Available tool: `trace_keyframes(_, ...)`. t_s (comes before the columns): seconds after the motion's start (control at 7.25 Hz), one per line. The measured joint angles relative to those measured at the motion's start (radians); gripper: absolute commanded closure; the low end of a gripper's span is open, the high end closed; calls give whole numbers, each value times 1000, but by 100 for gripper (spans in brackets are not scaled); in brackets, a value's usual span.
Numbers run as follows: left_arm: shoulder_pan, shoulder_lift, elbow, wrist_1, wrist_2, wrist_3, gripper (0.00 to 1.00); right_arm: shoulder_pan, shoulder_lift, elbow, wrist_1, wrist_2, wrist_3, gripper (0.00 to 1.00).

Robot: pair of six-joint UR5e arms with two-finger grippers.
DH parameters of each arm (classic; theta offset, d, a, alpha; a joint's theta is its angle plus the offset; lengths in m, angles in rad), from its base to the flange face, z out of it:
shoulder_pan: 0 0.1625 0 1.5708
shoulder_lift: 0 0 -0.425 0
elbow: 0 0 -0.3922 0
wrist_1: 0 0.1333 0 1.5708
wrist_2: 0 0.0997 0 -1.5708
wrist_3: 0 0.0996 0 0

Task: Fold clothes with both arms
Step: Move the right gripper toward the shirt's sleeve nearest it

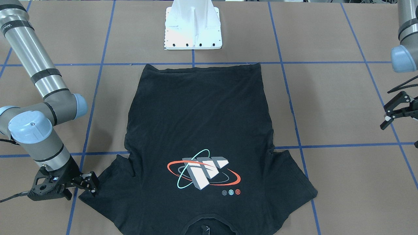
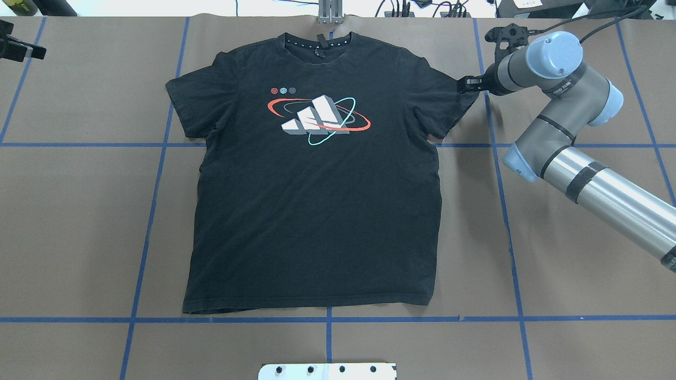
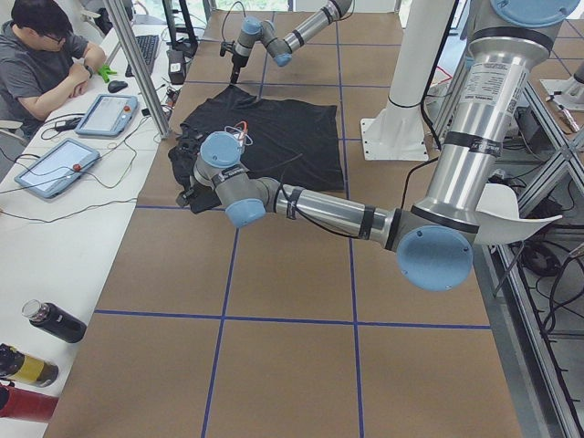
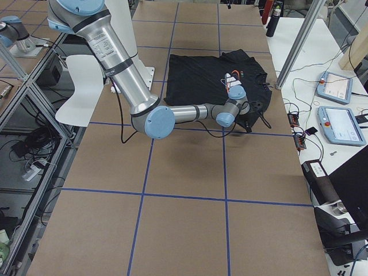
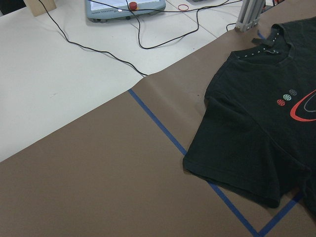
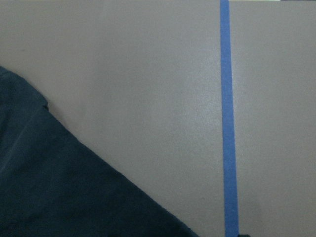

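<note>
The black T-shirt (image 2: 317,211) lies flat on the brown table with its print (image 2: 317,115) facing up. Its collar (image 2: 317,42) is at the far edge and its hem is toward the robot base. My right gripper (image 2: 467,84) sits low at the outer edge of one sleeve (image 2: 446,100). It looks open, with a fingertip (image 1: 91,186) at the sleeve hem (image 1: 85,195); the right wrist view shows mostly bare table, with black cloth (image 6: 59,187) at the lower left. My left gripper (image 1: 390,112) hangs open and empty, well outside the other sleeve (image 5: 232,168).
The white pedestal base (image 1: 193,29) stands just beyond the shirt's hem. Blue tape lines (image 2: 327,319) grid the table. Past the collar end, a white side table holds tablets (image 3: 109,114) and cables, with a seated person (image 3: 41,64) there. Bottles (image 3: 55,321) stand nearby.
</note>
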Motion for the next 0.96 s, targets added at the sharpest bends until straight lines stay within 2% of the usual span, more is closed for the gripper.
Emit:
trace_keyframes(0.14, 1, 2, 0, 0, 0, 0, 0, -2, -3, 0, 4, -4, 0, 62)
trace_keyframes(0.28, 1, 3, 0, -1, 0, 1, 0, -3, -5, -1, 5, -5, 0, 72)
trace_keyframes(0.41, 1, 4, 0, -2, 0, 1, 0, -4, -5, -1, 6, -6, 0, 72)
trace_keyframes(0.55, 1, 7, 0, -5, 0, 1, 0, -6, -5, -1, 6, -6, 0, 81)
trace_keyframes(0.69, 1, 13, 1, -12, -1, 1, 0, -8, -5, -1, 6, -7, 0, 100)
trace_keyframes(0.96, 1, 19, 1, -25, 0, 1, 0, -9, -3, 9, 7, -7, 0, 100)
